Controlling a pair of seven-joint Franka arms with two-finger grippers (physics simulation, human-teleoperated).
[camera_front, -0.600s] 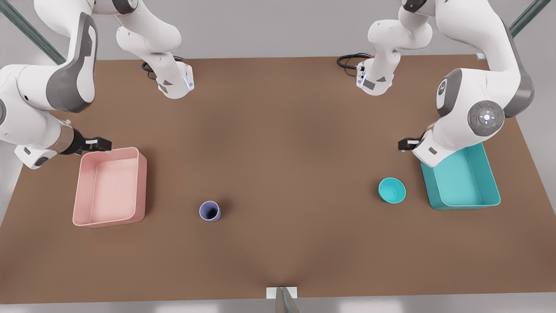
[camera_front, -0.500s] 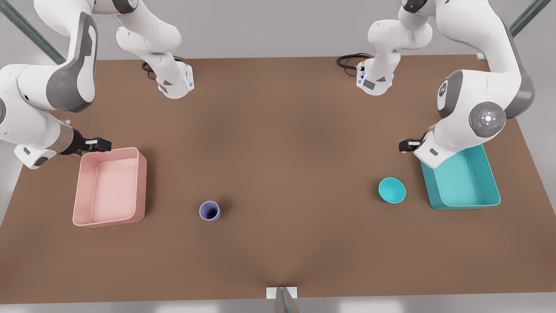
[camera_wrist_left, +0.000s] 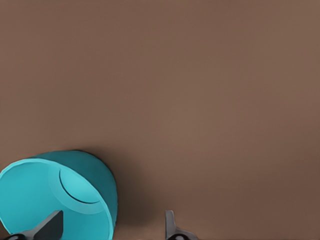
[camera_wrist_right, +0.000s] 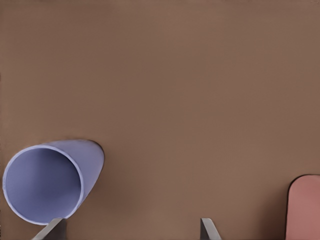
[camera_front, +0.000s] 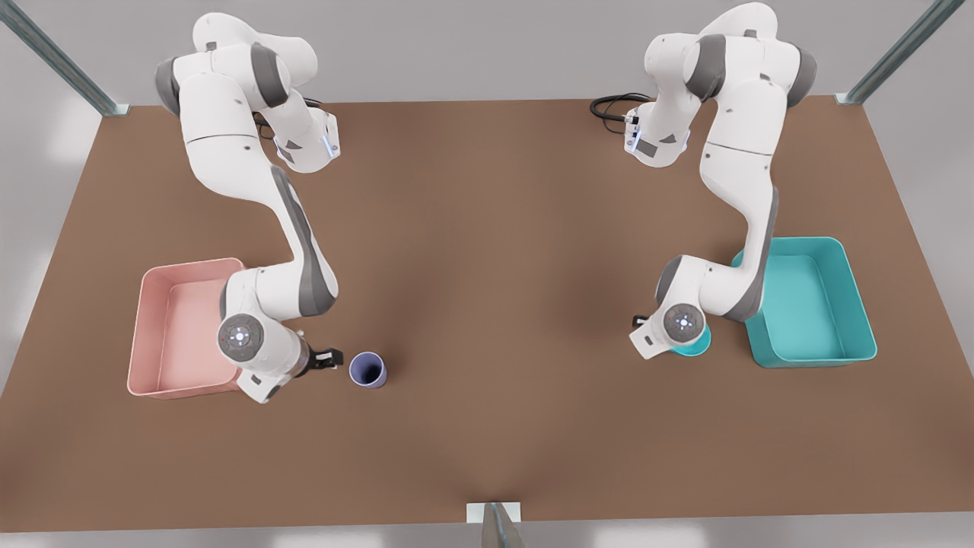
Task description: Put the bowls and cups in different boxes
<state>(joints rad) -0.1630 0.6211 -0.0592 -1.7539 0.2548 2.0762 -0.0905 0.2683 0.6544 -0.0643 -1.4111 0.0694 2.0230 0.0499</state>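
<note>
Teal bowl point(camera_front: 696, 344) sits upright on the brown table point(camera_front: 502, 304), just beside the teal box point(camera_front: 810, 301) on that box's side toward the front view's left, and outside it. The left gripper point(camera_wrist_left: 110, 227) hangs directly over the bowl; in the front view the wrist of the arm on the front view's right covers most of the bowl, so that only a sliver of rim shows. In the left wrist view the two fingers are spread apart and grasp nothing: one fingertip point(camera_wrist_left: 50, 225) lies over the bowl's opening, the other over bare table past the bowl's wall, so the near wall falls between them.

The lavender cup point(camera_front: 368, 370) stands upright on the table, near the pale pink box point(camera_front: 183, 327) but clear of it, toward the front view's right. The right gripper point(camera_front: 329, 358) sits just beside the cup, between cup and pink box, on the arm at the front view's left. Its fingers are parted and empty; in the right wrist view one fingertip point(camera_wrist_right: 52, 229) shows at the cup's rim point(camera_wrist_right: 42, 185), and a corner of the pink box point(camera_wrist_right: 304, 207) appears on the far side of the other finger.

Both boxes hold nothing.
</note>
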